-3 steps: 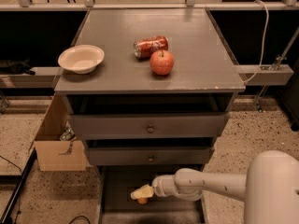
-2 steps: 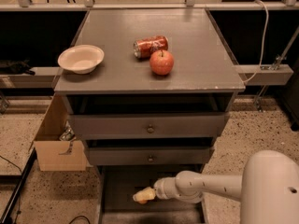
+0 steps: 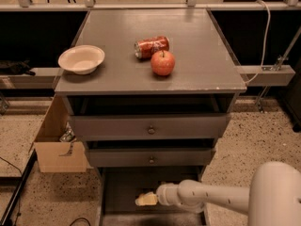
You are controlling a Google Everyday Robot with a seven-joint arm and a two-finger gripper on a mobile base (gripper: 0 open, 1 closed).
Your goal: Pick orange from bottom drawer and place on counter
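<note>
The bottom drawer (image 3: 121, 187) stands pulled open below two upper drawers, and its inside is dark. My gripper (image 3: 146, 199) reaches into it from the right on a white arm (image 3: 207, 197), its pale tip low over the drawer floor. The orange is not in view; it is hidden or out of sight in the dark drawer. The counter (image 3: 202, 36) is the flat grey top of the cabinet.
On the counter lie a red apple (image 3: 162, 62), an intact red can (image 3: 151, 46) behind it and a cream bowl (image 3: 81, 59) at the left. The top drawer (image 3: 149, 126) is slightly open. An open cardboard box (image 3: 56, 147) stands on the floor at the left.
My gripper has sunk slightly lower in the bottom drawer, toward its front. Nothing on the counter has moved.
</note>
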